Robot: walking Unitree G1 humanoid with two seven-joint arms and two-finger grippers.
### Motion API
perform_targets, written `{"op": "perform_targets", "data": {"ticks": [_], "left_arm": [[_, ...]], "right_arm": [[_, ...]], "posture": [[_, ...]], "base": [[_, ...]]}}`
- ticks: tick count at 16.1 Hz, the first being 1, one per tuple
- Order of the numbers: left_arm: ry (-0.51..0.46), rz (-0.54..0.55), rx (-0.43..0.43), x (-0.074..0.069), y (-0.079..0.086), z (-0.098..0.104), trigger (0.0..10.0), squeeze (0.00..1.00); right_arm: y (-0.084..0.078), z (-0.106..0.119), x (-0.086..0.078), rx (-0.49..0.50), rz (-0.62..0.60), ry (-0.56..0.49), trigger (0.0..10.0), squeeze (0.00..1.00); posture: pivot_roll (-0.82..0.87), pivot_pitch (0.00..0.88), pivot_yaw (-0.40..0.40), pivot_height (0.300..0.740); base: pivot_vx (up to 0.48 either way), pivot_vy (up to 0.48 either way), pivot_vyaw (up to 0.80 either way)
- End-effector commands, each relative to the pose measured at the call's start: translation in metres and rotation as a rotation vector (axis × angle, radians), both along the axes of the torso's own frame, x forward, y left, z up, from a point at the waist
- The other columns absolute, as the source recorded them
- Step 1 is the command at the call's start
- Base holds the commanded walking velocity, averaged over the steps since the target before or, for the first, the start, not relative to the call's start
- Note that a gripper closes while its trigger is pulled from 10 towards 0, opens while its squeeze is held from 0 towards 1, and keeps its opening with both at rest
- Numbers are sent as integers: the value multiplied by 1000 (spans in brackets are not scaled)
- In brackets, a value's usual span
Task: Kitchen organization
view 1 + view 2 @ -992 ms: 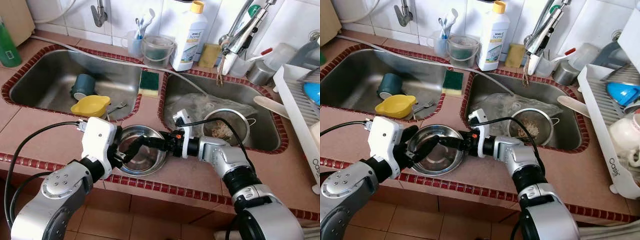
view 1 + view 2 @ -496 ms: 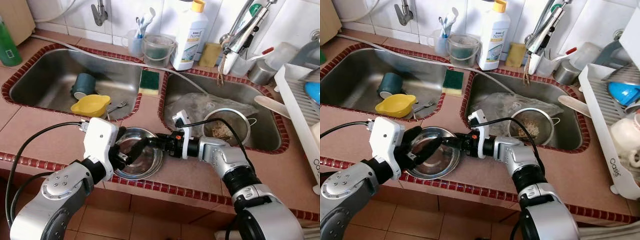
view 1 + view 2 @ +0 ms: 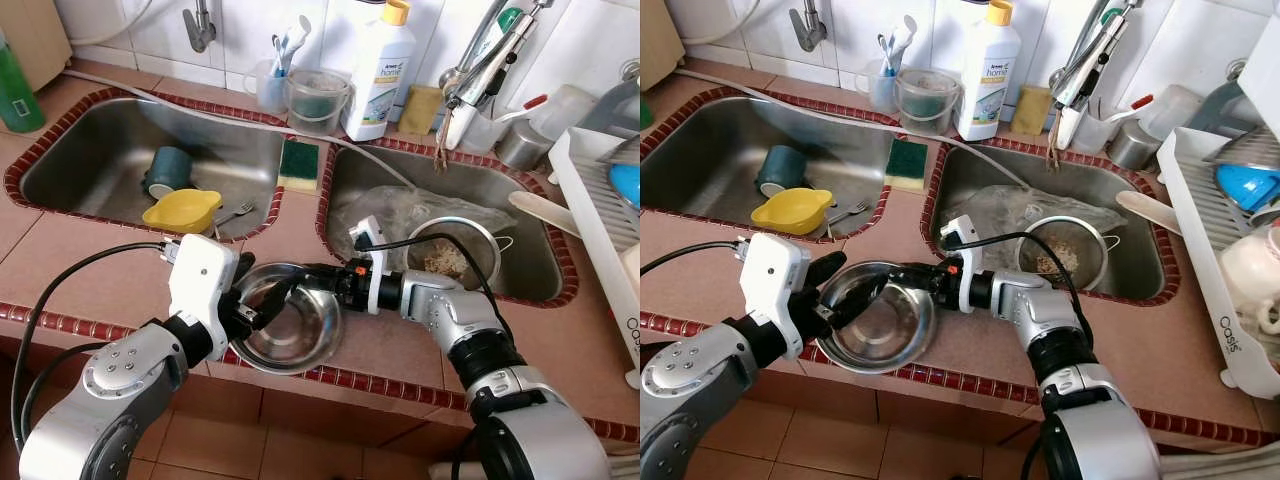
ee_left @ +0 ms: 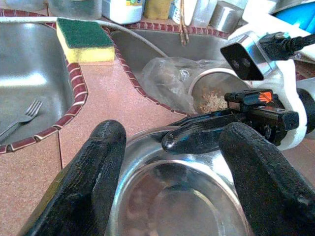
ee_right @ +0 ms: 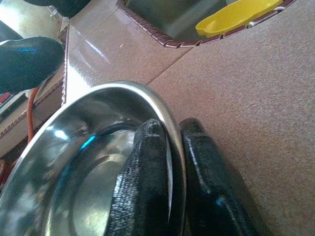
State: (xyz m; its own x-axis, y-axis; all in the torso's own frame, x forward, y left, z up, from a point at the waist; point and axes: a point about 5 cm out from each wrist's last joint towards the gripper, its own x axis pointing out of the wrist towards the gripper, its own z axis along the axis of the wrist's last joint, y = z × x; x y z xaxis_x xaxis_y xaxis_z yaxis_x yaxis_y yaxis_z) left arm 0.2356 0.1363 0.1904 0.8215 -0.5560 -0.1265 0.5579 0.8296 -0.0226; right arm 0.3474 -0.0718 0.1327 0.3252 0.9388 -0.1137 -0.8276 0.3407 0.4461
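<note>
A steel bowl [image 3: 292,332] hangs tilted over the tiled counter's front edge [image 3: 370,380], between the two sinks. My right gripper [image 3: 318,273] is shut on its far rim; the right wrist view has one finger inside the bowl [image 5: 88,196] and one outside. My left gripper [image 3: 256,303] is open at the bowl's left side. In the left wrist view its two fingers [image 4: 93,182] stand wide apart around the bowl [image 4: 182,206], and I cannot tell if they touch it.
The left sink [image 3: 90,160] holds a teal cup [image 3: 165,170], a yellow bowl [image 3: 182,211] and a fork. A sponge [image 3: 298,165] lies on the divider. The right sink has a strainer [image 3: 455,255] with scraps and a plastic bag. A dish rack [image 3: 600,220] stands far right.
The bowl has come up off the counter, tilted, and shifted toward the front edge with my right gripper on its rim. My left gripper stayed open beside it.
</note>
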Motion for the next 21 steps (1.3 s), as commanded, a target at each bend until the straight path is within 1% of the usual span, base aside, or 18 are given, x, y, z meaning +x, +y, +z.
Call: {"op": "perform_targets", "data": {"ticks": [1,6,8,9,10,11,12,14,15,17,18,19,20,21], "left_arm": [[-9,-18,-13,0,-3,3,10000,0],[-35,7,-51,8,-1,9,10000,0],[-49,31,-84,14,0,13,10000,0],[-63,59,-99,19,2,15,10000,0],[-78,118,-107,30,6,17,10000,0],[-97,145,-87,34,8,17,10000,0],[-98,153,-79,36,8,16,10000,0],[-102,149,-70,44,4,15,10000,0],[-106,145,-71,45,2,16,10000,0],[-127,157,-61,57,-1,16,10000,0],[-137,174,-54,63,-2,16,10000,0],[-150,188,-53,67,-3,18,10000,0],[-158,189,-57,69,-3,19,10000,0],[-167,187,-65,71,-5,21,10000,0]], "right_arm": [[-8,-3,2,-17,-34,19,0,0],[-15,2,8,6,-97,0,0,0],[-19,3,10,9,-124,-9,0,0],[-24,6,12,19,-166,-26,0,0],[-33,17,19,74,-269,-70,0,0],[-39,26,25,134,-355,-93,0,0],[-42,31,28,167,-392,-95,0,0],[-55,53,32,289,-476,-153,0,0],[-57,57,32,309,-489,-163,0,0],[-68,78,30,376,-605,-266,0,0],[-72,81,28,368,-660,-314,0,0],[-75,80,24,328,-709,-359,0,0],[-76,79,21,314,-729,-380,0,0],[-77,75,18,281,-777,-405,5333,0]], "posture": [[3,156,-127,740],[-6,134,-115,740],[-13,119,-109,740],[-17,103,-104,740],[-23,82,-96,740],[-28,69,-90,740],[-30,66,-88,740],[-51,40,-68,740],[-53,38,-66,740],[-73,26,-47,740],[-80,21,-37,740],[-85,19,-31,740],[-92,16,-20,740],[-100,14,-13,740]], "base": [[0,0,0],[0,0,0],[0,0,0],[0,0,0],[0,0,0],[0,0,0],[0,0,0],[0,0,0],[0,0,0],[0,0,0],[0,0,0],[0,0,0],[0,0,0],[0,0,0]]}}
